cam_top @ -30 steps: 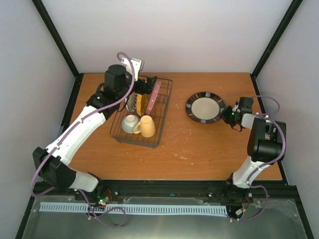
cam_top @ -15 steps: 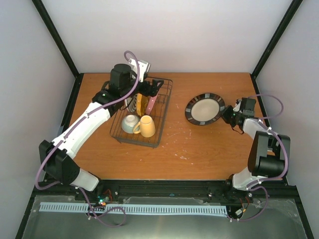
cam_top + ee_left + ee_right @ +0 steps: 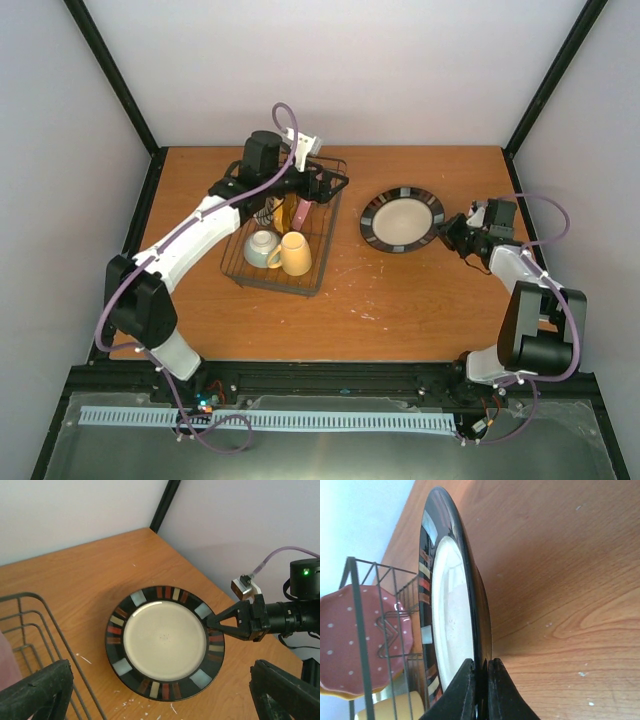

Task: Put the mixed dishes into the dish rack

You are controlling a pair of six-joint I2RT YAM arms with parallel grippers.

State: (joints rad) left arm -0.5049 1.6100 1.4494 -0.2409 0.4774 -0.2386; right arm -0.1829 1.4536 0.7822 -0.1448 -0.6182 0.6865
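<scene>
Well, the right gripper (image 3: 449, 232) is pinched tight on the right-hand rim of the dark-rimmed beige plate (image 3: 402, 218). The plate sits tilted over the wooden table (image 3: 420, 310), right of the dish rack (image 3: 330, 235) and apart from it; whether its far edge touches the wood I cannot tell. The left gripper (image 3: 332, 183) hangs over the rack's far right corner, jaws spread wide and holding nothing. Inside the rack, a pink plate (image 3: 303, 210) stands on edge, with the yellow mug (image 3: 295, 254) and pale blue-green bowl (image 3: 261, 248) side by side at the near end.
</scene>
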